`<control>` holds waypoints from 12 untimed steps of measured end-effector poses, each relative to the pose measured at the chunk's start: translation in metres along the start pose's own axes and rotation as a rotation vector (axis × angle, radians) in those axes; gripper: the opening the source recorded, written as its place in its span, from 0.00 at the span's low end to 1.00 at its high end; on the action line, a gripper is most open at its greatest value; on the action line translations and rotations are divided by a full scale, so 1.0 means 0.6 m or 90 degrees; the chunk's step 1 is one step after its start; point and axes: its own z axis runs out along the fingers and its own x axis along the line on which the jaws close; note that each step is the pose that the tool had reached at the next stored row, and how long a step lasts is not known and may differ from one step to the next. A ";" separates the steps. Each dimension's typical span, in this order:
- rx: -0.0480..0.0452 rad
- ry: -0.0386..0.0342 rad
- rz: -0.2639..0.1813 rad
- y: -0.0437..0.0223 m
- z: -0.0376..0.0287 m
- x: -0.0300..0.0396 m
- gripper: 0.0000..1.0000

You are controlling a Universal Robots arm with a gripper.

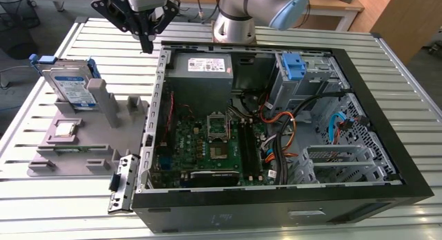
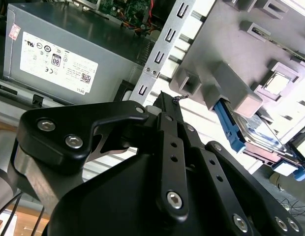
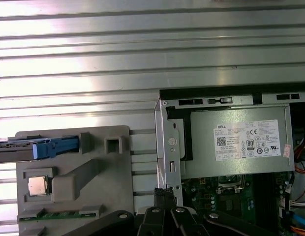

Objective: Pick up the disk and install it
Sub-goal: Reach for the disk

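The tool (image 1: 147, 46) hangs clenched on nothing above the desk (image 1: 414, 105), just beside the rear corner of the open computer case (image 1: 276, 209). The disk (image 1: 72, 85) leans in the grey fixture (image 1: 76, 147) at the exterior view's left, apart from the tool.

My arm (image 1: 233, 15) bends over at the top, and my black gripper (image 1: 147, 42) hangs from it, pointing down. In the second wrist view my two fingers (image 2: 168, 123) are pressed tight together (the tips touch).
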 end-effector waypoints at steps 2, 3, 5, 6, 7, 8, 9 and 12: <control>0.0000 0.0000 0.000 0.000 0.000 0.001 0.10; 0.0000 0.0000 0.000 0.000 0.000 0.001 0.10; 0.0000 0.0000 0.000 0.000 0.000 0.001 0.10; 0.0000 0.0000 0.000 0.000 0.000 0.001 0.10; 0.0001 0.0000 0.000 0.000 0.000 0.002 0.10; 0.0000 0.0000 0.000 0.000 0.000 0.002 0.10; 0.0000 0.0000 0.000 0.000 0.000 0.003 0.10; 0.0000 0.0000 0.000 0.000 0.000 0.006 0.10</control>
